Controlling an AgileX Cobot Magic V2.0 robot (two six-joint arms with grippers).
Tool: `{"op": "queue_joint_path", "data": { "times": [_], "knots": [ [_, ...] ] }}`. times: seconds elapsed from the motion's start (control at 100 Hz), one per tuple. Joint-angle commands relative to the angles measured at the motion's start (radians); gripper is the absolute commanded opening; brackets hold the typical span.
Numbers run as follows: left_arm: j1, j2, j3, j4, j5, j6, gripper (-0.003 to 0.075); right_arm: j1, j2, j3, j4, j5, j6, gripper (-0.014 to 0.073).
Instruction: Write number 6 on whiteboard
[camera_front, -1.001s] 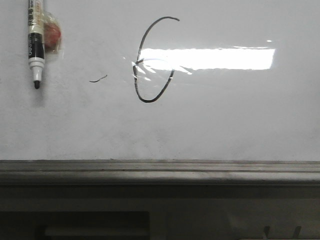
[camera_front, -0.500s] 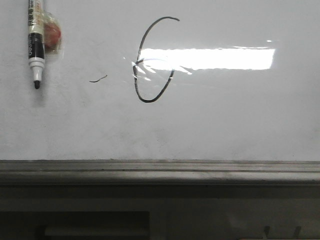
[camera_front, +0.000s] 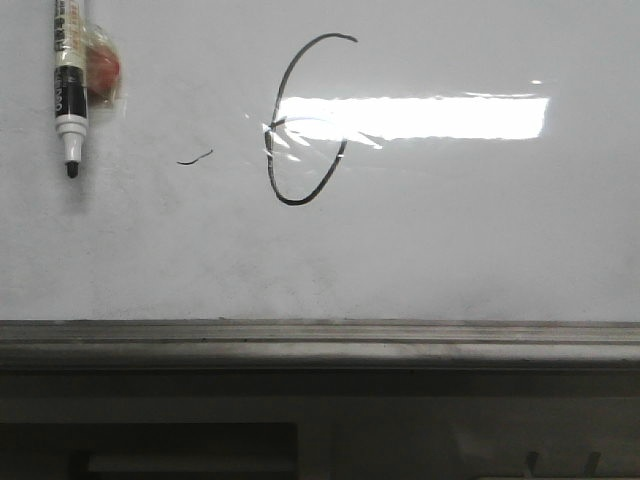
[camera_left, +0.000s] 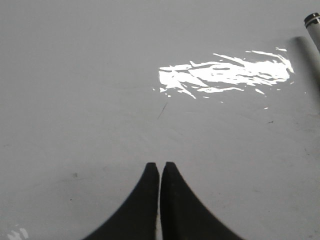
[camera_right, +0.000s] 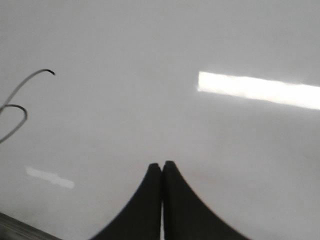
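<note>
Already the number 6 (camera_front: 300, 125) sits drawn on the whiteboard (camera_front: 450, 250), upper middle of the front view, its loop crossing the left end of the bright light glare (camera_front: 420, 117). A marker (camera_front: 68, 90) hangs at the upper left of that view, tip down, with a reddish blob (camera_front: 103, 68) in clear wrap just beside it; what holds it is cut off by the frame edge. A short stray squiggle (camera_front: 195, 157) lies between marker and digit. The grey ledge (camera_front: 320, 335) runs across the lower part.

Left gripper (camera_left: 160, 166): fingers pressed together, nothing between them, facing bare board with the marker's end (camera_left: 312, 27) at the upper right corner of its view. Right gripper (camera_right: 162, 165): fingers also closed on nothing, the digit's strokes at the far left of its view.

Risks, as I judge them: the loop's upper stroke is washed out by the glare, so the digit may read as unclosed. Any further move of the uncapped tip near the board could leave another stray mark like the squiggle. A closed finger brushing fresh ink would smear the line. Whether the marker is securely held I cannot tell.
</note>
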Motion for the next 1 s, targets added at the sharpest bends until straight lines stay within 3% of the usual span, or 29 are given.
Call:
{"op": "queue_joint_path", "data": {
  "times": [0.0,0.25,0.99],
  "knots": [
    [-0.001,-0.033,0.049,-0.008,-0.07,-0.007,-0.002,-0.053,-0.013,0.003,-0.058,-0.096,0.033,-0.0065],
    [-0.001,-0.033,0.049,-0.008,-0.07,-0.007,-0.002,-0.17,-0.015,0.087,-0.115,-0.129,0.033,-0.0065],
    [-0.001,-0.033,0.049,-0.008,-0.07,-0.007,-0.002,-0.17,-0.015,0.122,-0.173,-0.142,0.031,-0.0065]
  ]
}}
